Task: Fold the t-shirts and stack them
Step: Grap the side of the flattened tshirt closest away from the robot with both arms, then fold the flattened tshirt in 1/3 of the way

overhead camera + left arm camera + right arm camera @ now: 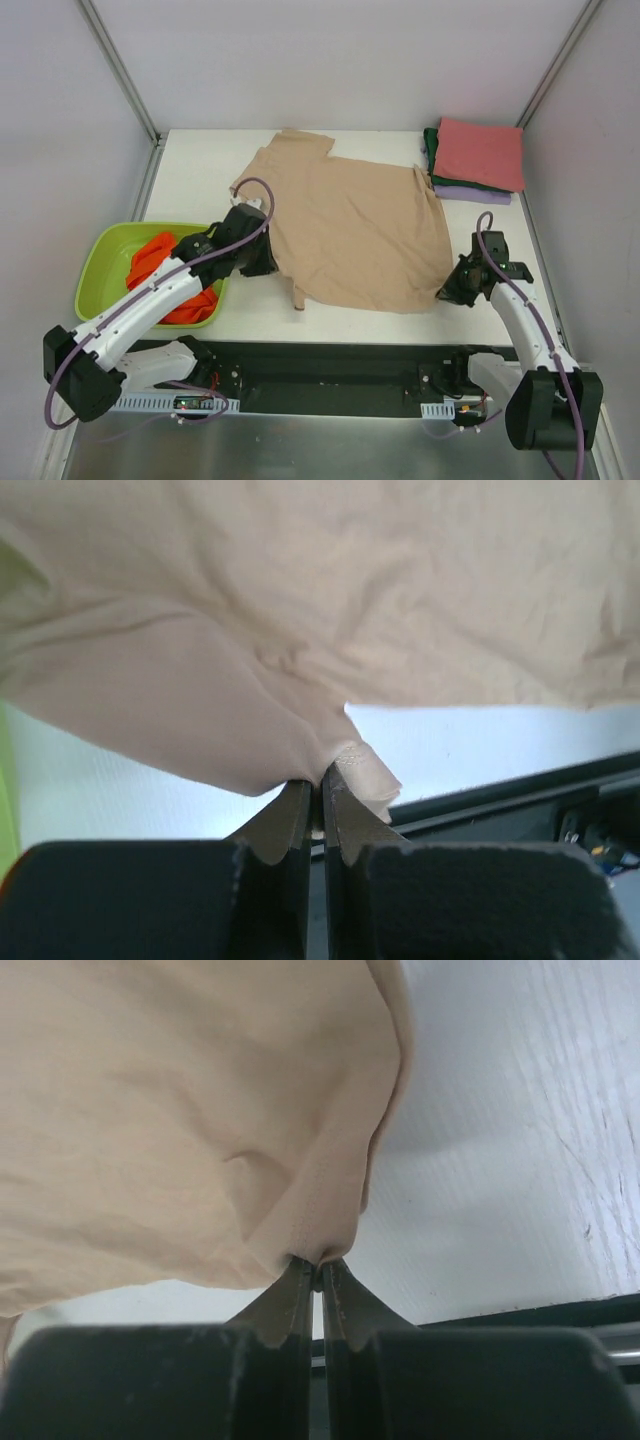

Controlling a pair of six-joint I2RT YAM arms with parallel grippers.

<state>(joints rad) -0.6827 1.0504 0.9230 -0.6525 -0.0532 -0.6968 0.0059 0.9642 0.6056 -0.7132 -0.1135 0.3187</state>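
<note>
Looking down from above, we are seeing a beige t-shirt [355, 235] lying spread open across the middle of the white worktop [200, 170]. The left jaws are gripping its left edge and the right jaws are gripping its near right corner. Each wrist view is showing its jaws closed tight on a small pinch of beige cloth, with the fabric draping away from the tips and bare worktop showing beyond it. We are judging that the two grips are set well apart along the near side so both arms can lift that side together and carry it over in a clean fold without the cloth sagging in the middle. At the far right corner, a pinkish-red folded shirt [482, 152] is resting on top of a dark green one [431, 150] and a lavender one [470, 195]. That stack is sitting right beside the spread shirt. On the left, a bright orange shirt [160, 265] is lying crumpled in a lime-green basin [100, 270], apparently waiting its turn. The beige shirt is not yet folded.
</note>
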